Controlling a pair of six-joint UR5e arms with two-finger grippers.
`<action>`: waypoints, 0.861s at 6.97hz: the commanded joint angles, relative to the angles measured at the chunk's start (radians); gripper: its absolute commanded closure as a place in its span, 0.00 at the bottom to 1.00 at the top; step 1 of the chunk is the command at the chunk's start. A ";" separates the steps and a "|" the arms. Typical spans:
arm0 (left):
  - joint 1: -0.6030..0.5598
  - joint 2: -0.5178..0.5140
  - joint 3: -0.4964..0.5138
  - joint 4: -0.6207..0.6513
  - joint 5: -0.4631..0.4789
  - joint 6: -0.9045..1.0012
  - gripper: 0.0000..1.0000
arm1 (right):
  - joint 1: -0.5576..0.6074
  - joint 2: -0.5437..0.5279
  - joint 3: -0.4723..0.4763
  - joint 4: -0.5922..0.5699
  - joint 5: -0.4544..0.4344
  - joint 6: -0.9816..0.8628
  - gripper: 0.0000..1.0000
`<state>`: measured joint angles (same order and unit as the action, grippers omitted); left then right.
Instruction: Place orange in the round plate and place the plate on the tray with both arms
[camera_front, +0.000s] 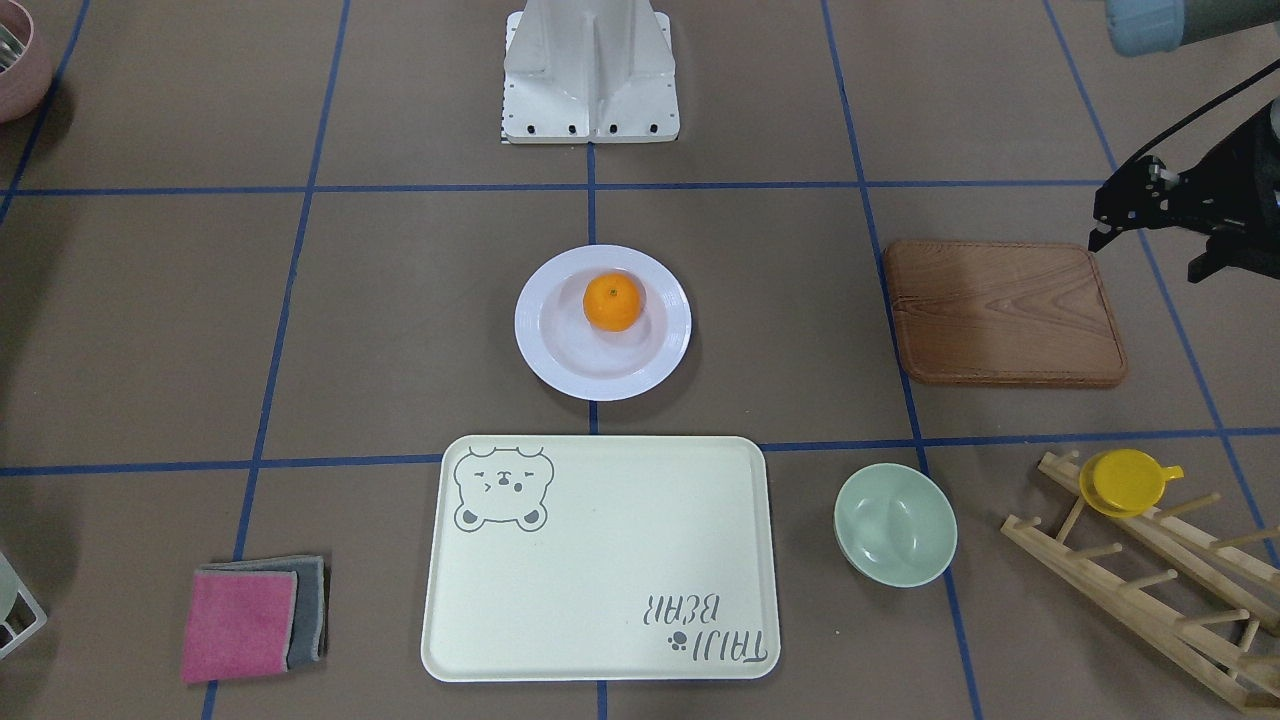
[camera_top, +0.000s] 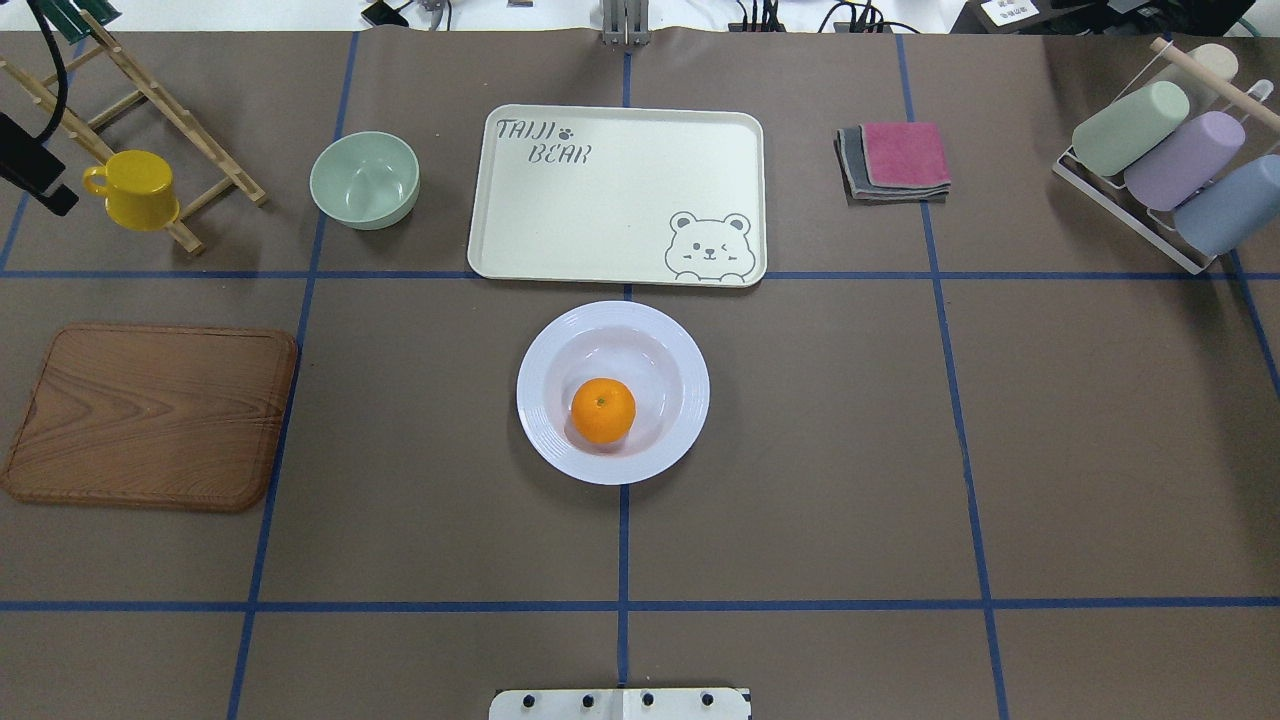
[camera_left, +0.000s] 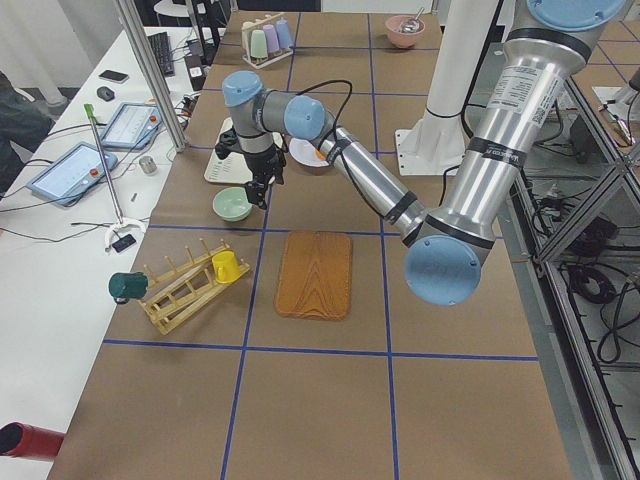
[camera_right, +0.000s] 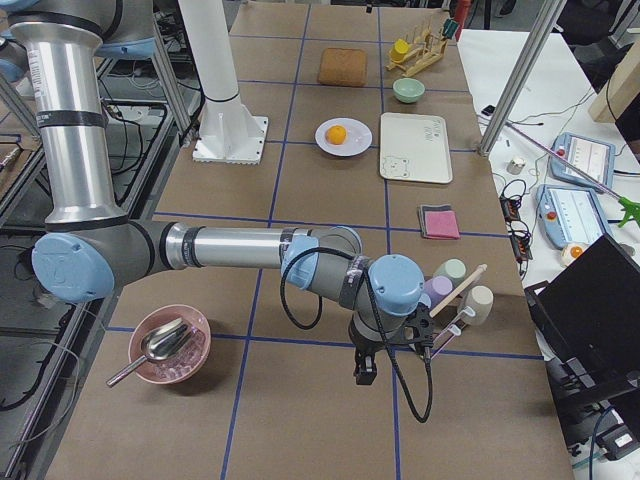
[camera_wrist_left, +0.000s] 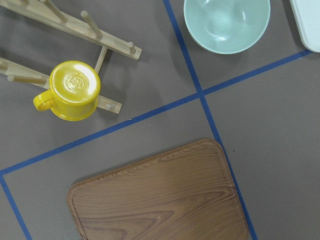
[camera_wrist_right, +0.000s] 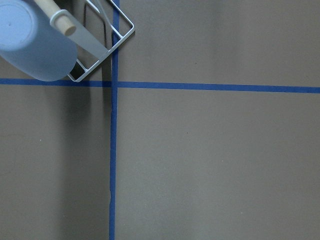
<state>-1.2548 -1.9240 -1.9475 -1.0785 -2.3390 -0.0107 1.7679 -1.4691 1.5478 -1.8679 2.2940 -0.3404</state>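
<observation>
If we tilt the plate (camera_top: 560, 345) while lifting it to the tray (camera_top: 600, 200) beside it, the orange (camera_top: 603, 410) may roll off. We cannot tell whether the left gripper (camera_front: 1110, 225) or the right gripper (camera_right: 365, 372) is spread.

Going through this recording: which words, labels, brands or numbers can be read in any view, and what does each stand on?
"TAIJI BEAR": printed in grey on the tray, with a small paw mark beside it; it appears upside down in the front-facing view.
Embossed mark on the base of the yellow cup: too blurred to read.
Tablet screens beside the table: too small to read.
Nothing else legible shows.
</observation>
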 joint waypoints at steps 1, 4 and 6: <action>0.000 -0.001 -0.002 0.000 0.001 0.000 0.01 | 0.017 -0.020 0.011 0.053 0.007 0.006 0.00; 0.000 -0.001 -0.002 -0.001 0.003 0.002 0.01 | -0.074 0.002 0.043 0.084 0.104 0.256 0.00; 0.000 -0.001 -0.001 -0.001 0.004 0.005 0.01 | -0.227 0.021 0.044 0.319 0.180 0.599 0.04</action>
<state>-1.2548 -1.9251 -1.9485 -1.0799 -2.3353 -0.0079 1.6345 -1.4637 1.5899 -1.6913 2.4397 0.0394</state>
